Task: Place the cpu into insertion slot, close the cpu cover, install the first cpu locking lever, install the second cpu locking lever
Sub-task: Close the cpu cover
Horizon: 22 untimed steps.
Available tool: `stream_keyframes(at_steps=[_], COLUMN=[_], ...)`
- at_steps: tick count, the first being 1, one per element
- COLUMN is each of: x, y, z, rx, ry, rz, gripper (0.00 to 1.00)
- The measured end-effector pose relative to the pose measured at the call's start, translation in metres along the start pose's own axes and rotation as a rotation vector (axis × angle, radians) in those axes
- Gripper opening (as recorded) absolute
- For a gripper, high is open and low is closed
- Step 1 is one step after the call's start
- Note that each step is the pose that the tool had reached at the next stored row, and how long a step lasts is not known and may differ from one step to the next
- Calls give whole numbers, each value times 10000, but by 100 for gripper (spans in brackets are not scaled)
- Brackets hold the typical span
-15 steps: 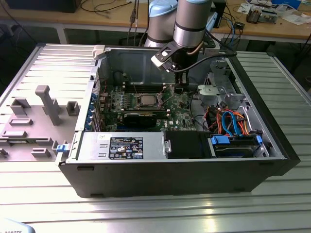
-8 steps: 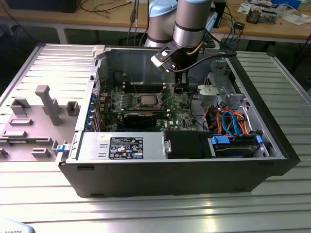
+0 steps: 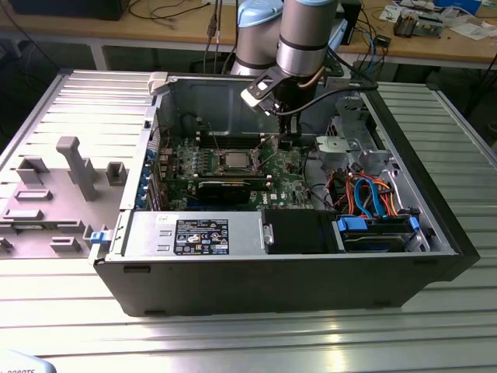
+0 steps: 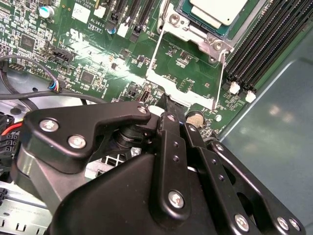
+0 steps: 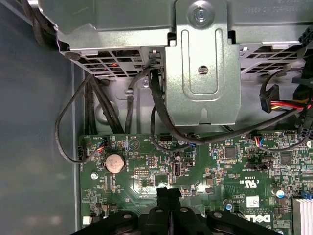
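The cpu (image 4: 215, 11) (image 3: 233, 161), a flat square chip with a dull silvery top, lies in the insertion slot (image 4: 193, 33) on the green motherboard. From the slot a thin silvery frame, the cpu cover (image 4: 181, 92), reaches toward my gripper, and board shows through its window. It looks swung open. Its side bars (image 4: 155, 49) are wire-thin. My gripper (image 4: 168, 106) (image 5: 168, 192) (image 3: 287, 142) is shut with nothing between the fingers. Its tips sit right at the cover's far strip, on the exterior view's right of the slot. Contact cannot be judged.
The open computer case (image 3: 140, 272) lies on a ribbed metal table. A silvery drive cage (image 5: 203, 63) with black cables (image 5: 161, 112) stands beyond the board's edge. A coin battery (image 5: 114, 162) and long black memory slots (image 4: 264, 39) are close by. A black graphics card (image 3: 224, 189) lies below the slot.
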State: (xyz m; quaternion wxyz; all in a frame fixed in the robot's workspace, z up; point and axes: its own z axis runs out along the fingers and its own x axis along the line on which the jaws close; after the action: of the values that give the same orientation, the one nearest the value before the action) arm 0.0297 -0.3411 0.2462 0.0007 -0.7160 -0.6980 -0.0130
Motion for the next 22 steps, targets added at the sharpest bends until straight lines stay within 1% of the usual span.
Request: stream_keyframes(at_steps=[6,20,22], x=[-1,-2,-3], y=[-37,-60,-86], z=[1,7,35], rx=[0,1,5], ry=[0,0,0], rz=[-1,-2,-1], gripper=[11,11,11])
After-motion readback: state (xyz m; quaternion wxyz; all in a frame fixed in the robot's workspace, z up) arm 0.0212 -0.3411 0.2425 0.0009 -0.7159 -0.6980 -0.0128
